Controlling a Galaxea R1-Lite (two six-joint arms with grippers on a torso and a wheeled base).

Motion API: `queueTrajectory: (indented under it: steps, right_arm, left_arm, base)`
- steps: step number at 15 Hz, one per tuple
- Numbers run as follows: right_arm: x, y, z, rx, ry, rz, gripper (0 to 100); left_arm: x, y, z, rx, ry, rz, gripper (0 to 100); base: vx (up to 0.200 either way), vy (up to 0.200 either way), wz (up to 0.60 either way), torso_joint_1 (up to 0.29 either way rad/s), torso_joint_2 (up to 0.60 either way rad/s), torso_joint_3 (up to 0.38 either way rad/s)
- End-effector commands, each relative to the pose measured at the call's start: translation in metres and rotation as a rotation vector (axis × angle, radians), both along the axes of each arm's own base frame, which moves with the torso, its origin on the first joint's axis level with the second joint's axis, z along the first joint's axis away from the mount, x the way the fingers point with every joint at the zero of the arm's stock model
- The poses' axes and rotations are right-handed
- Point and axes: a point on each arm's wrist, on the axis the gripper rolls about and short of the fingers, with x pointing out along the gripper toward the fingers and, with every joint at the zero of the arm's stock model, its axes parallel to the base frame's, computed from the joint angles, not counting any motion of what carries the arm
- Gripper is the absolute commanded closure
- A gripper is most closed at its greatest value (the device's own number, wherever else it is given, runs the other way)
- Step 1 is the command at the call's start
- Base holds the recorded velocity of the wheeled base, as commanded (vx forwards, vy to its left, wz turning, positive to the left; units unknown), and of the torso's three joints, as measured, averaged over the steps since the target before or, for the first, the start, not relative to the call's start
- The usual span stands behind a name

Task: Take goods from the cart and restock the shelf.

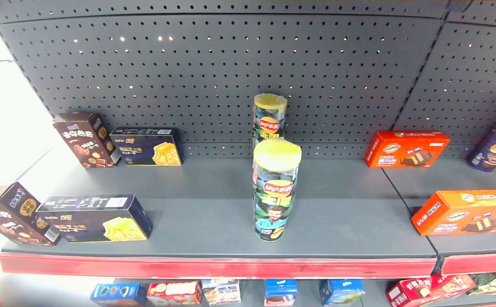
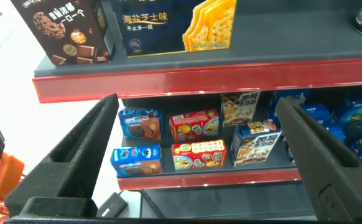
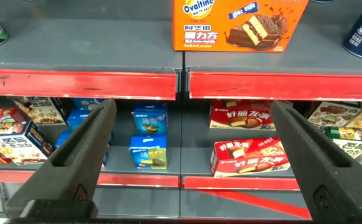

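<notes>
Two upright chip cans (image 1: 276,189) between snack boxes (image 1: 99,217); left gripper (image 2: 196,102), right gripper (image 3: 193,104): fingers apart.

shelf (image 1: 205,221): 2 chip cans (image 1: 275,189) centre, 1 behind other | cracker boxes (image 1: 96,218) left | cake boxes (image 1: 465,212) right

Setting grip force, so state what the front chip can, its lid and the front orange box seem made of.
Front chip can: probably a paperboard tube under glossy print, judging by its straight round wall. Lid: likely plastic, yellow, smooth, faintly translucent. Front orange box: thin printed cardboard, semi-gloss, with crisp folded edges.
</notes>
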Motion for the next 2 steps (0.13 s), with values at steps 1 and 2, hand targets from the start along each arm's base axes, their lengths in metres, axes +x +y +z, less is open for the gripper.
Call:
queueTrajectory:
  steps: [1, 2]
  right_arm:
    - [0.0001, 0.0, 0.0001, 0.0, 0.001, 0.0, 0]
    - [0.0001, 0.0, 0.0001, 0.0, 0.001, 0.0, 0]
  left_arm:
    - [0.0, 0.0, 0.0, 0.0, -0.001, 0.001, 0]
    - [0.0, 0.0, 0.0, 0.0, -0.001, 0.001, 0]
  base:
    - [0.0, 0.0, 0.0, 0.0, 0.0, 0.0]
    - [0.0, 0.0, 0.0, 0.0, 0.0, 0.0]
